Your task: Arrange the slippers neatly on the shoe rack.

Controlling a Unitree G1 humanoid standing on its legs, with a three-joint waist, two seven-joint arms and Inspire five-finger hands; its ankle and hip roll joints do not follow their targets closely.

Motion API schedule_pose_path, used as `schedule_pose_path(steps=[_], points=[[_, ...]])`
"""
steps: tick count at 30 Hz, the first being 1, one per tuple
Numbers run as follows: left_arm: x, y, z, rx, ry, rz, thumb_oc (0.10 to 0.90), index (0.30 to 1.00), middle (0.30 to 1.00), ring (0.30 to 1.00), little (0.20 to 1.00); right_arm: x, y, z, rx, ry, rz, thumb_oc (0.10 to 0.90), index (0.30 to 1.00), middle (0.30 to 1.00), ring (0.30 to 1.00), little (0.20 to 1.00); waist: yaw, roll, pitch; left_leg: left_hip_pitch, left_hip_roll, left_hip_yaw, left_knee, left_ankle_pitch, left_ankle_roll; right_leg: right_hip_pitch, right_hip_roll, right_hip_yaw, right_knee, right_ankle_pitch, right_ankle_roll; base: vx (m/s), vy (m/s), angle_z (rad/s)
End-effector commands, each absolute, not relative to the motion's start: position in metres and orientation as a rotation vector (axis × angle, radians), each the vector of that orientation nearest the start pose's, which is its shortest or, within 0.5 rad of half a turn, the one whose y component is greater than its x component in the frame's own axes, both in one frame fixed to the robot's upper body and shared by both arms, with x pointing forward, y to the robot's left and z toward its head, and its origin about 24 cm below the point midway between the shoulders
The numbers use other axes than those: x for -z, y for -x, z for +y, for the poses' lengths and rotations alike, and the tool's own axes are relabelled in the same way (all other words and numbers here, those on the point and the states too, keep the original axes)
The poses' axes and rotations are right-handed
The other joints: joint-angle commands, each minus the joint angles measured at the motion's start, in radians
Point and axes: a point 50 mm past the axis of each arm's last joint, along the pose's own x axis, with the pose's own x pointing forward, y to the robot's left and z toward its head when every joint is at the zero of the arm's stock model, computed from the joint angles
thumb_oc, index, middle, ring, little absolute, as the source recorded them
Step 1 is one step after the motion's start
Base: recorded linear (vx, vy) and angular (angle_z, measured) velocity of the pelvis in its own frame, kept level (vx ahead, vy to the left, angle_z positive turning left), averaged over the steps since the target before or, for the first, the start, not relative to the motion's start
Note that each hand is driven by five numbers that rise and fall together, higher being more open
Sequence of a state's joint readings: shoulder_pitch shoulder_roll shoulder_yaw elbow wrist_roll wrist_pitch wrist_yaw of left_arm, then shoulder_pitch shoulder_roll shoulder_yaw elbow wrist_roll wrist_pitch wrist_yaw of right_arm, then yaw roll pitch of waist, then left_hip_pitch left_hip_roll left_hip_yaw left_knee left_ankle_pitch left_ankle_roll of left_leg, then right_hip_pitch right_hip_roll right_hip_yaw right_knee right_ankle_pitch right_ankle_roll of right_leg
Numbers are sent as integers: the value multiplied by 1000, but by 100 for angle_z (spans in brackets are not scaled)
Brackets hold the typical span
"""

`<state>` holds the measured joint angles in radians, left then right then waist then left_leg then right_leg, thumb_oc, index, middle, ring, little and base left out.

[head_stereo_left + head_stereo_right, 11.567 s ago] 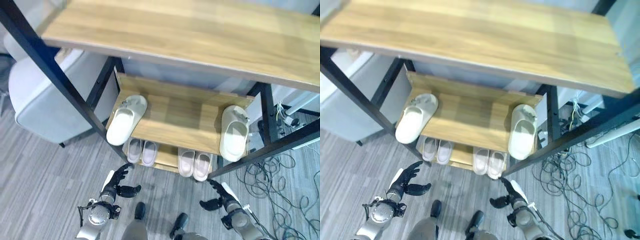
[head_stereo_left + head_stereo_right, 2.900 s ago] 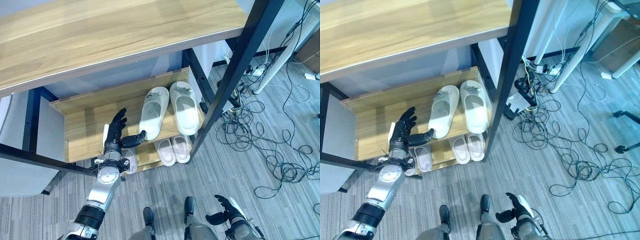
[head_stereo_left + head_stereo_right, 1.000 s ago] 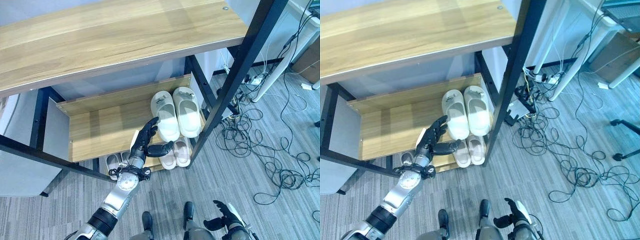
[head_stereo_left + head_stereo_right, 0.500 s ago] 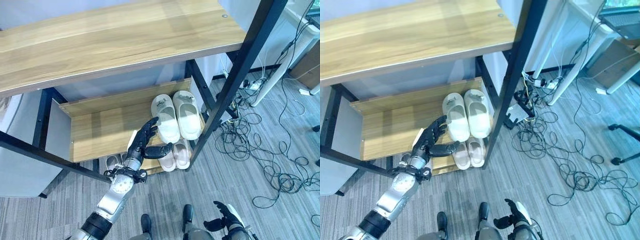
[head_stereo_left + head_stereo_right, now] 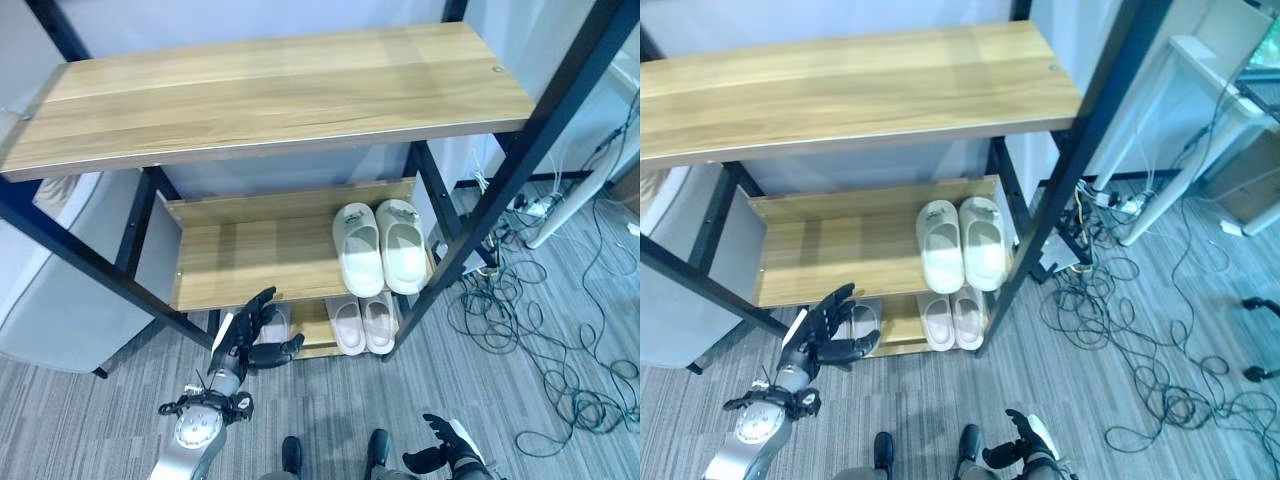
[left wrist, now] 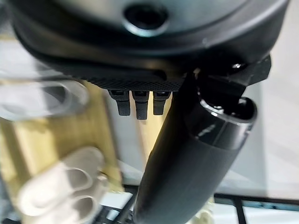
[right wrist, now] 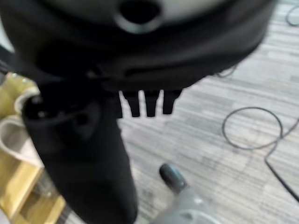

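Note:
Two cream slippers lie side by side, toes inward, at the right end of the shoe rack's middle shelf. My left hand hangs low in front of the bottom shelf's left part, open with its fingers spread and nothing in it. In the left wrist view its fingers are straight, with a pale pair of slippers beyond them. My right hand stays low near the floor, open and empty.
The bottom shelf carries a small pale pair at the right and another pair behind my left hand. The top shelf overhangs. A black post stands at the right, cables litter the floor, and a grey seat stands at the left.
The left hand has risen and is at the bottom shelf's front. The view has shifted. The cream slippers, once at opposite ends, lie together.

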<state>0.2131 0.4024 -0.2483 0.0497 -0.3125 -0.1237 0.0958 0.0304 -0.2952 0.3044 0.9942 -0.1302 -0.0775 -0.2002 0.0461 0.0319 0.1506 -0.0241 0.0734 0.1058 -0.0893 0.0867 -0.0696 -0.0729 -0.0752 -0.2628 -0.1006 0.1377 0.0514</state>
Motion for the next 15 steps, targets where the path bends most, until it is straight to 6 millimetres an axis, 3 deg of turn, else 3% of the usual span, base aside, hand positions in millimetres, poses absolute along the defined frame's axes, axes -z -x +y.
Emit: schedule_pose_path(steps=[1,3,9,14,15], points=[[-9,-202,196,91,-99,107,800,900,900,900,900,140,-128,-234,10,592,919,800,900,900,900,900,21,-29,-65,-73,9,-53,2,-28,-28,42,-41,-35,13,-141,66,-6,25,16],[-1,-198,200,88,-112,143,800,900,900,900,900,140,-126,-234,13,592,926,800,900,900,900,900,25,-30,-67,-70,8,-55,2,-28,-27,46,-41,-39,13,-140,66,0,7,5],[56,-170,221,50,-277,435,800,900,900,900,900,144,-118,-237,21,590,967,800,900,900,900,900,39,-41,-80,-59,2,-67,2,-27,-23,69,-44,-58,13,-141,67,-1,16,7],[96,-155,227,37,-401,638,800,900,900,900,900,145,-119,-237,25,595,986,800,900,900,900,900,30,-45,-87,-57,-1,-69,2,-26,-22,72,-46,-61,13,-139,68,5,31,6],[96,-155,227,37,-401,638,800,900,900,900,900,145,-119,-238,25,595,986,800,900,900,900,900,30,-45,-87,-57,-1,-69,2,-26,-22,72,-46,-61,13,-139,68,17,42,0]])
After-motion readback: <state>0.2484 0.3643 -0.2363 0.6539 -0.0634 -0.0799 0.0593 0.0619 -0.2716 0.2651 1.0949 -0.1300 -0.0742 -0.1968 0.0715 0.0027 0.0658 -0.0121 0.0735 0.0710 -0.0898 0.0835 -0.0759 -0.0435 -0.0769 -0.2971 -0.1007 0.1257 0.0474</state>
